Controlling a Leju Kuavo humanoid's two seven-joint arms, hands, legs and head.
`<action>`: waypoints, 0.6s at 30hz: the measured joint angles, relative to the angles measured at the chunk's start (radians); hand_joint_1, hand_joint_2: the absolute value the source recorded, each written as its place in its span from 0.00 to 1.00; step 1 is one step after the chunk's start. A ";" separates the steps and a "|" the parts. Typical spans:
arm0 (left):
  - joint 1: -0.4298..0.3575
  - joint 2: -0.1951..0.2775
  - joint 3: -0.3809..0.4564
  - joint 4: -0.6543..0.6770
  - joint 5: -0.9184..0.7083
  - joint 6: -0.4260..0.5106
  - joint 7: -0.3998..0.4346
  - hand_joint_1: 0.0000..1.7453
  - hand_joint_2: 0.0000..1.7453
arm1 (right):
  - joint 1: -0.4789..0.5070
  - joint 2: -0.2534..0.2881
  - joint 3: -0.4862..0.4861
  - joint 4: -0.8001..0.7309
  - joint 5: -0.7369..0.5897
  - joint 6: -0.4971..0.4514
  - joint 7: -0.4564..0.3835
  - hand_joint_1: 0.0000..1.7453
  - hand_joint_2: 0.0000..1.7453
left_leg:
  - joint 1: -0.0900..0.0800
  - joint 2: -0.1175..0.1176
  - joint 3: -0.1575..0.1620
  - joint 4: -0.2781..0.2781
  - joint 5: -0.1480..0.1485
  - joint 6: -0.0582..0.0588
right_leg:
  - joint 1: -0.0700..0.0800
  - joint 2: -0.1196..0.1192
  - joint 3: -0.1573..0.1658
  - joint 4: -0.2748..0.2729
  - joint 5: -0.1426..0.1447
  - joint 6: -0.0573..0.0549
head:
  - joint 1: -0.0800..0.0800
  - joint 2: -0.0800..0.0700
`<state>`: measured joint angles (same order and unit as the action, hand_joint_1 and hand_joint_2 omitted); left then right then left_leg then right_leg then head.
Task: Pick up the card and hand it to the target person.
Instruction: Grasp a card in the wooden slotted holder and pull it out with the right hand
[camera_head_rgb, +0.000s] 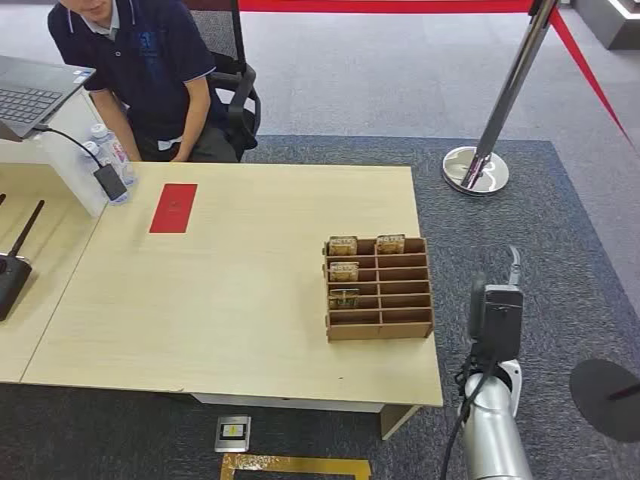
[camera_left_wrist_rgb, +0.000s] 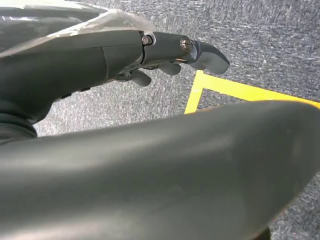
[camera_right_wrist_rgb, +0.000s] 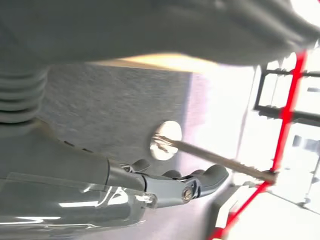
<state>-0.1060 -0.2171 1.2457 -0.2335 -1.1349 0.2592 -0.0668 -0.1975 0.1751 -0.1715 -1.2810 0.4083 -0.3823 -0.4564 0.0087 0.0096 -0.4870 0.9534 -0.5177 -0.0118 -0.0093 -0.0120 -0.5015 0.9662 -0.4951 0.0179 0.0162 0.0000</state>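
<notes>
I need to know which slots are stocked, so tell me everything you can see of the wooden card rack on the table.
The wooden card rack is a brown, thin-walled box split into two columns of shallow slots. It rests flat near the right end of the light wood table. Four cards show: three in upper left slots, one in the top right. Nothing else touches it.

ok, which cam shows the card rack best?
Head view: the wooden rack sits whole on the table, with cards visible in some slots. The wrist views look at carpet and the barrier post, not the rack.
</notes>
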 joint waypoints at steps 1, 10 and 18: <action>0.000 0.000 0.000 0.000 -0.001 -0.001 0.000 0.00 0.00 | -0.006 -0.004 0.013 -0.003 0.024 -0.009 0.005 0.00 1.00 | 0.000 0.000 0.000 0.000 0.000 0.000 | 0.000 0.000 0.000 0.000 0.000 0.000 | 0.000 0.000; 0.000 0.000 -0.002 0.000 -0.017 -0.007 0.003 0.00 0.00 | -0.122 -0.060 0.190 -0.003 0.392 -0.132 0.106 0.00 1.00 | 0.000 0.000 0.000 0.000 0.000 0.000 | 0.000 0.000 0.000 0.000 0.000 0.000 | 0.000 0.000; -0.003 0.002 -0.013 0.000 -0.044 -0.019 0.012 0.00 0.00 | -0.279 -0.120 0.337 0.130 0.764 -0.103 0.292 0.00 1.00 | 0.000 0.000 0.000 0.000 0.001 0.000 | 0.000 0.000 0.000 0.001 0.000 0.000 | 0.000 0.000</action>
<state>-0.1085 -0.2147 1.2330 -0.2335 -1.1789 0.2400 -0.0546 -0.4761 0.0555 0.1652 -1.1506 1.1722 -0.4852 -0.1643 0.0087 0.0095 -0.4871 0.9535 -0.5171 -0.0120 -0.0093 -0.0120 -0.5014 0.9668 -0.4947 0.0178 0.0162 0.0000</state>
